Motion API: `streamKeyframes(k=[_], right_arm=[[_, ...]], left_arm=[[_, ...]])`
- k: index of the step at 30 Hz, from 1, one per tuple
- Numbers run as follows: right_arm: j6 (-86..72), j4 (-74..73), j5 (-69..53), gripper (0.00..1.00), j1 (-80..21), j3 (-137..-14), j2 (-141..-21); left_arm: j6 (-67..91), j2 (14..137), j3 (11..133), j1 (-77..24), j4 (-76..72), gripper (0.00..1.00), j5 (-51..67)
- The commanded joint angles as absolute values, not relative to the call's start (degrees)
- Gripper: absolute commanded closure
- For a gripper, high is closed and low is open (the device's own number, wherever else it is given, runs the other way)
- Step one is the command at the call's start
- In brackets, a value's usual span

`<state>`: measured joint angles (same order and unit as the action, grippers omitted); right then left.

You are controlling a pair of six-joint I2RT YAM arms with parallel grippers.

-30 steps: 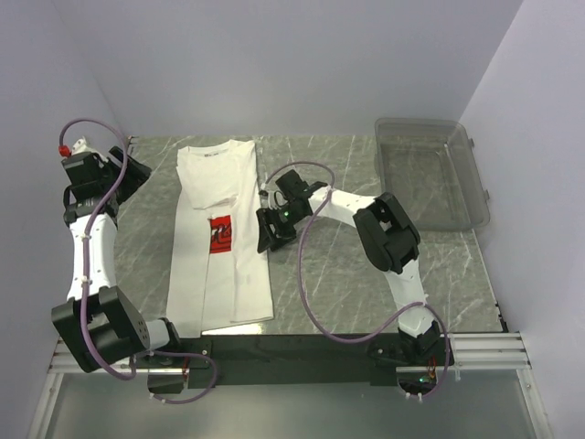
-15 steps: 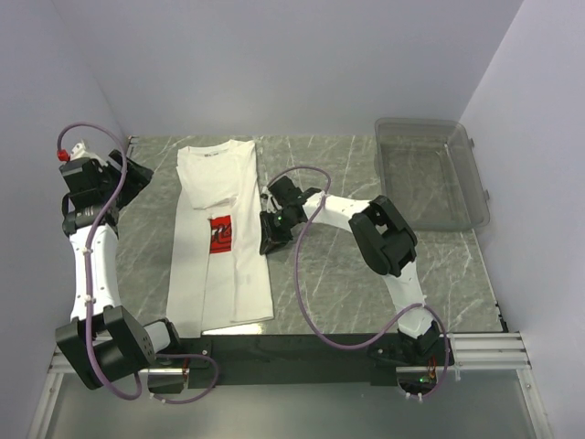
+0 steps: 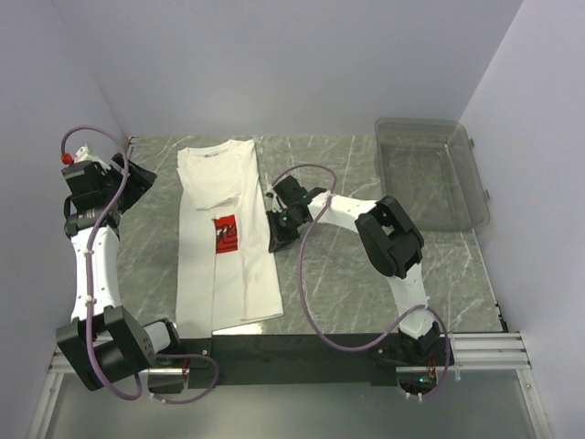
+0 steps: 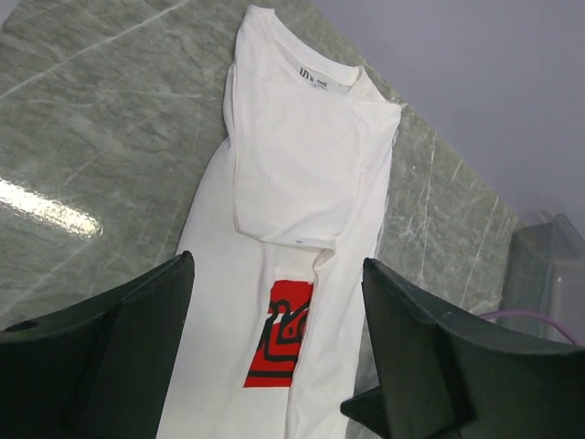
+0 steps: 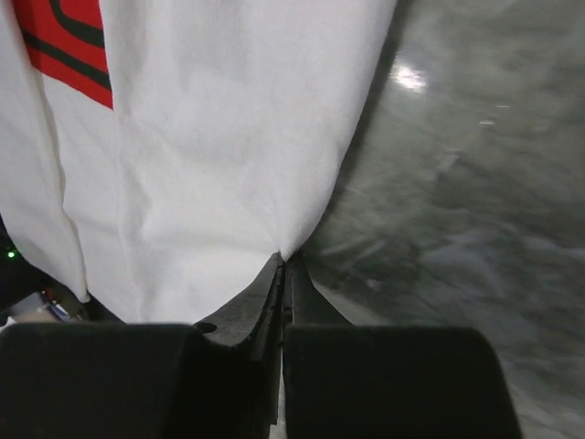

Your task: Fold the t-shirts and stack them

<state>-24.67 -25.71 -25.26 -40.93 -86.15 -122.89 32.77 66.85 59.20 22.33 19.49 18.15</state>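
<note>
**Inspector A:** What do we record on the left?

**Inspector B:** We find the left gripper (image 4: pixel 274 352) held over the table (image 3: pixel 347 274). Its fingers (image 4: pixel 110 347) are spread wide with nothing between them. Ahead of and below those fingers lies the t-shirt (image 3: pixel 228 261), flat and folded lengthwise into a narrow strip. Its collar (image 4: pixel 313 77) is at the far end. A sleeve (image 4: pixel 283 183) is turned in over the chest, and the red print (image 4: pixel 283 334) shows just below that fold.

**Inspector A:** And further right?

**Inspector B:** We note the right gripper (image 5: pixel 281 273) low at the shirt's right edge, about midway along it. Its fingers are pressed together, with a point of the white cloth edge nipped between the tips. The cloth spreads ahead and left of those fingers, and bare table lies to their right.

**Inspector A:** Beyond that?

**Inspector B:** A clear grey bin (image 3: pixel 457 146) stands at the far right corner, well apart from both pairs of fingers.
</note>
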Motion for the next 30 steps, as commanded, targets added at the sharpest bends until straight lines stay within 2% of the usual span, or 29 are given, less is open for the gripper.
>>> streamKeyframes(k=[1,12,20,22,23,25,26,28,30], right_arm=[[-18.2,-30.8,-18.4,1.00,-37.2,-83.9,-121.2],[-6.3,-42.9,-20.2,1.00,-25.5,-91.2,-123.2],[-2.1,-45.5,-19.9,0.99,-20.3,-94.7,-123.8],[1.2,-47.2,-22.3,0.91,-19.8,-95.9,-123.6],[2.6,-47.6,-26.0,0.79,-19.7,-96.5,-123.1],[6.9,-48.3,-28.4,0.68,-19.6,-97.0,-121.9],[8.3,-48.3,-29.2,0.55,-19.5,-97.2,-120.3],[11.6,-47.4,-30.7,0.48,-19.4,-97.2,-118.4],[14.8,-46.2,-33.7,0.43,-18.8,-97.6,-115.8]], left_arm=[[34.4,66.6,58.3,22.6,16.3,0.21,20.8],[36.6,70.7,56.0,22.6,13.3,0.21,29.4],[36.6,72.8,54.1,19.0,12.9,0.22,35.9],[36.1,73.1,53.7,15.9,13.4,0.22,36.3],[35.8,73.4,53.6,14.6,13.7,0.22,35.9],[34.9,73.7,53.4,11.2,14.7,0.22,33.5],[35.0,74.7,53.0,10.4,14.3,0.23,32.8],[36.6,76.4,52.8,9.1,11.9,0.26,29.7],[39.2,80.7,53.5,8.9,10.3,0.35,26.9]])
